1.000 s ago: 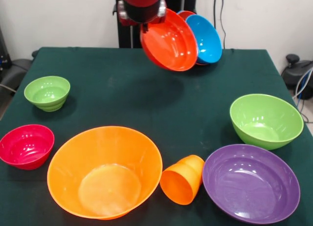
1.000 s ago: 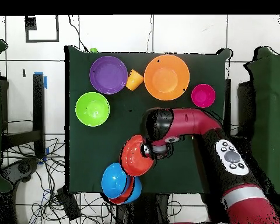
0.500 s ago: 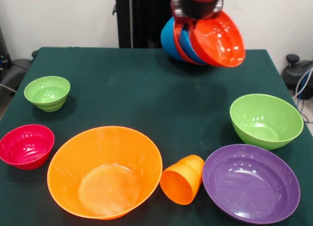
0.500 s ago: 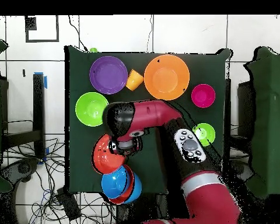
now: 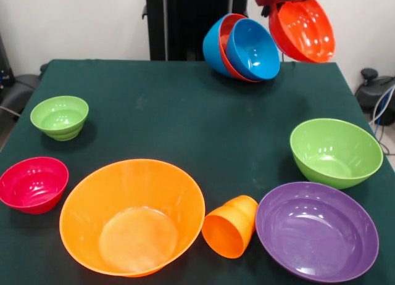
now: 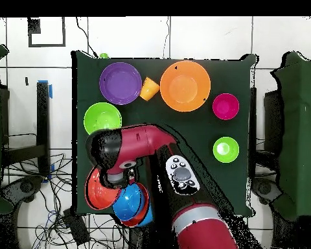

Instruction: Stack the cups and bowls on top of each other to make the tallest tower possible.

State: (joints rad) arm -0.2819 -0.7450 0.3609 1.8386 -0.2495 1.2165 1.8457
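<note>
Where white walls meet, bowls (image 5: pixel 244 47) dot green table (image 5: pixel 185 118).

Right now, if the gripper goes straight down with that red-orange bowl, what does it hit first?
Probably bare table right beside the tilted pile of bowls. The held red-orange bowl may clip the pile's blue bowl; depth is unclear.
</note>
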